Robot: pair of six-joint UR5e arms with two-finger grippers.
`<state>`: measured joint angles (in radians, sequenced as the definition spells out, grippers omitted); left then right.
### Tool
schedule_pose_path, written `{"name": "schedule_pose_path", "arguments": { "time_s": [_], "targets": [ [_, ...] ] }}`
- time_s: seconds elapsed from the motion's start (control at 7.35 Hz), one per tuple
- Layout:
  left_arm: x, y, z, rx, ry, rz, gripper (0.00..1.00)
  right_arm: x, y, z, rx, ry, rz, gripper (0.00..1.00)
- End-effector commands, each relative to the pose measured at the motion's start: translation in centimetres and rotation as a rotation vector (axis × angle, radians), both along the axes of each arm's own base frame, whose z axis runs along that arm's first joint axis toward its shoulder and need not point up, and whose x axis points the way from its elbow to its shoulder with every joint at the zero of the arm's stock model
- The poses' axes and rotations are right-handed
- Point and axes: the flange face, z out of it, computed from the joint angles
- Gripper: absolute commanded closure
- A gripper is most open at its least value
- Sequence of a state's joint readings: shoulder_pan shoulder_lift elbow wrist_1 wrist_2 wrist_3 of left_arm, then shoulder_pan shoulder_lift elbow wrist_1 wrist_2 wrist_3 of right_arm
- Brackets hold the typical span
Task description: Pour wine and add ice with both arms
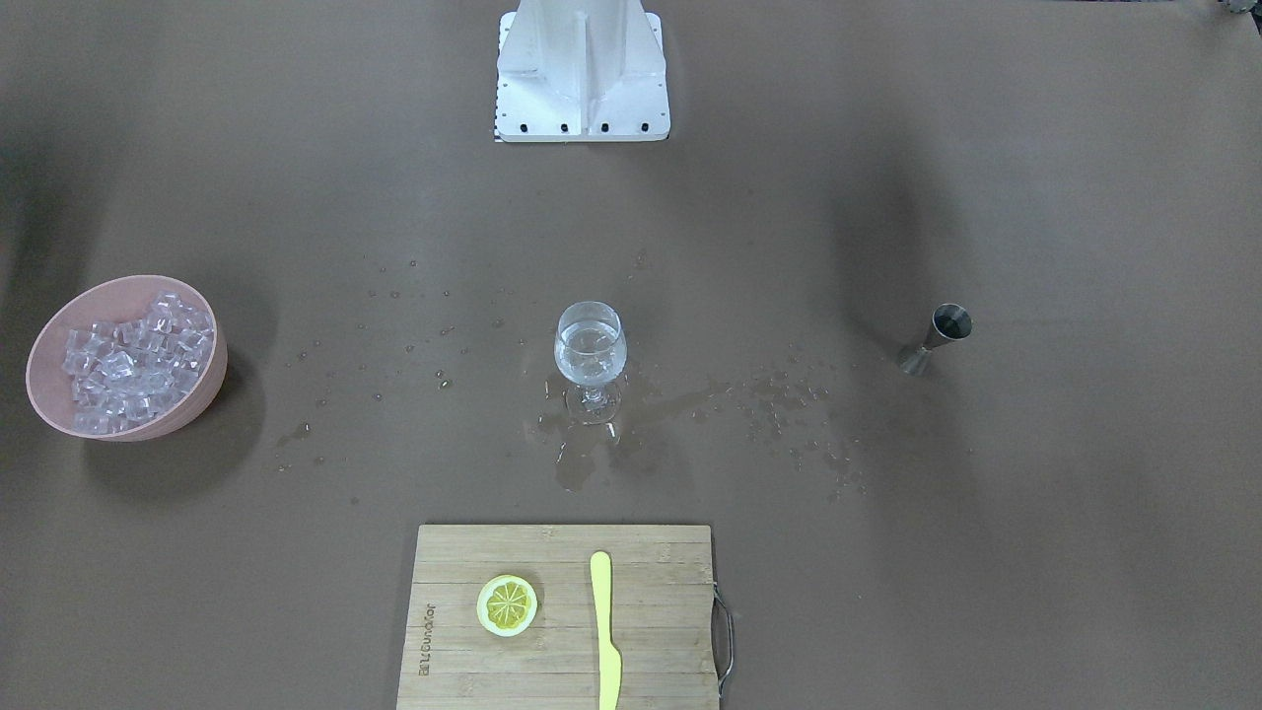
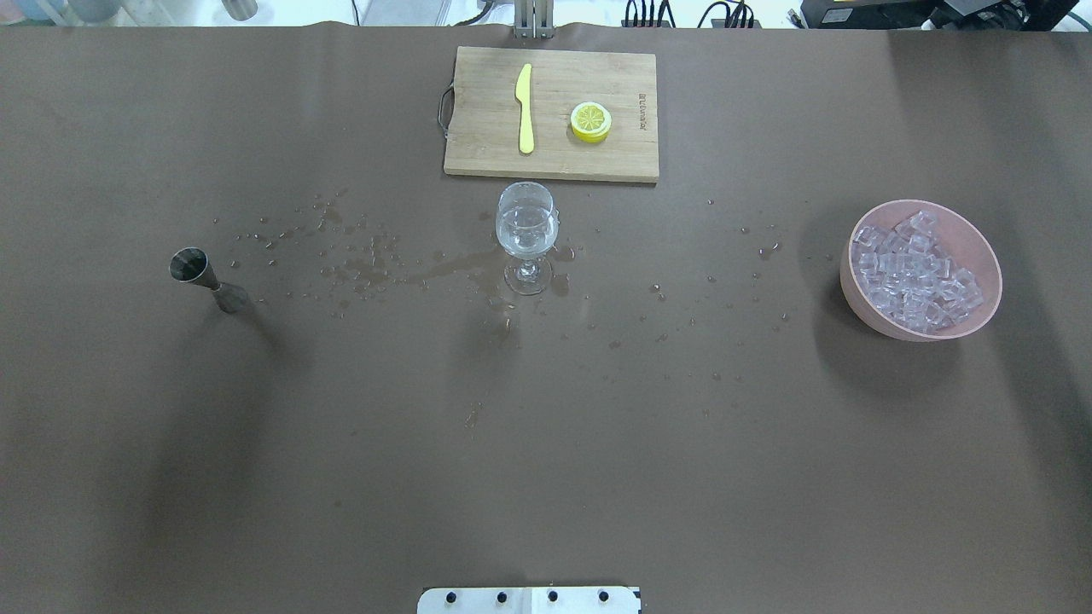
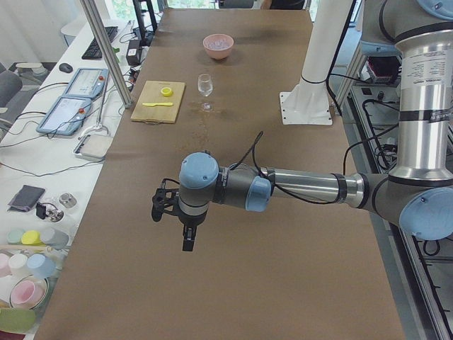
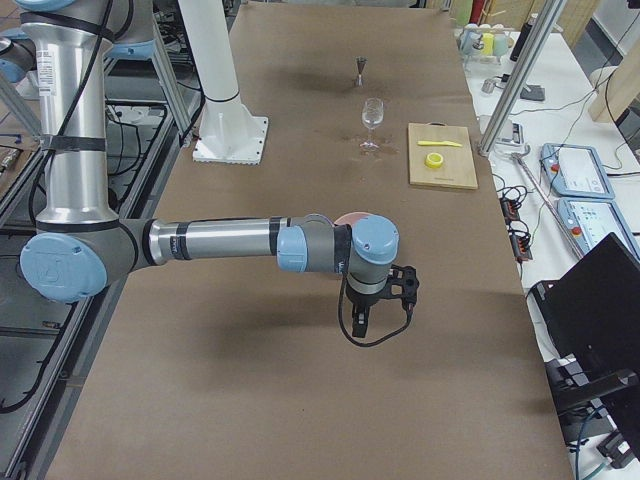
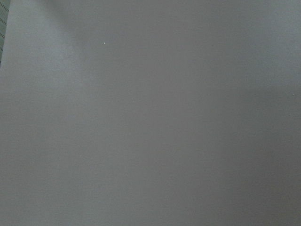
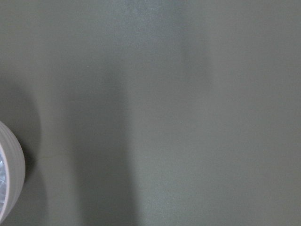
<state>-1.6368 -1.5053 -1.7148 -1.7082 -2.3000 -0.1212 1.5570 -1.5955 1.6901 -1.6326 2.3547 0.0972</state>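
Wine [image 1: 590, 363], a small amount of clear liquid, sits in a stemmed glass [image 2: 527, 230] standing upright at the middle of the brown table [image 1: 986, 542]. A wet patch and scattered droplets [image 1: 582, 459] lie around the glass foot. Ice [image 1: 133, 363], a heap of small clear cubes, fills a pink bowl [image 1: 61, 320] well apart from the glass toward the robot's right end of the table. A metal jigger [image 1: 935, 338] stands upright well apart from the glass on the opposite side. A wooden cutting board [image 1: 562, 671] lies just beyond the glass, away from the white base column [image 1: 582, 69], carrying a lemon slice [image 1: 508, 604] and a yellow knife [image 1: 604, 631] side by side.

Neither arm shows in the two table views. From the left end, the left arm [image 3: 304, 188] reaches out level over the table, its left claw [image 3: 185, 237] pointing down above bare table, far from the glass and wine. From the right end, the right arm [image 4: 210, 240] does the same; its right claw [image 4: 362, 322] hangs near the bowl, whose rim peeks out behind the wrist and edges into the right wrist view. Whether either claw is apart or together cannot be told
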Motion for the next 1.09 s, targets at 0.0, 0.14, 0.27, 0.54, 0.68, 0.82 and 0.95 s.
{"name": "schedule_pose_path", "arguments": {
  "time_s": [0.0,0.14,0.27,0.54,0.68,0.82,0.95],
  "targets": [
    [-0.1,-0.2,-0.4,0.006,-0.001,-0.002,0.02,0.0,0.0,0.0,0.0,0.0,0.001,0.0],
    [-0.1,-0.4,-0.6,0.024,-0.007,0.0,0.02,0.0,0.1,0.0,0.0,0.001,0.001,0.0],
    [-0.1,-0.7,-0.9,0.048,-0.013,-0.002,0.02,0.0,0.0,-0.1,0.002,0.001,0.001,0.0],
    [0.0,-0.3,-0.5,0.042,-0.003,-0.001,0.02,0.0,0.0,-0.3,0.006,0.001,0.001,0.0],
    [0.2,-0.3,-0.2,0.036,-0.003,0.004,0.02,0.0,0.0,-0.2,0.006,0.001,0.0,0.0],
    [1.3,-0.5,-0.4,0.033,-0.003,0.027,0.02,0.0,0.0,-0.3,0.007,0.001,0.0,0.0],
    [2.4,-0.9,-0.5,0.039,-0.004,0.051,0.02,0.0,0.0,-0.3,0.005,0.001,0.002,0.0]
  ]
}}
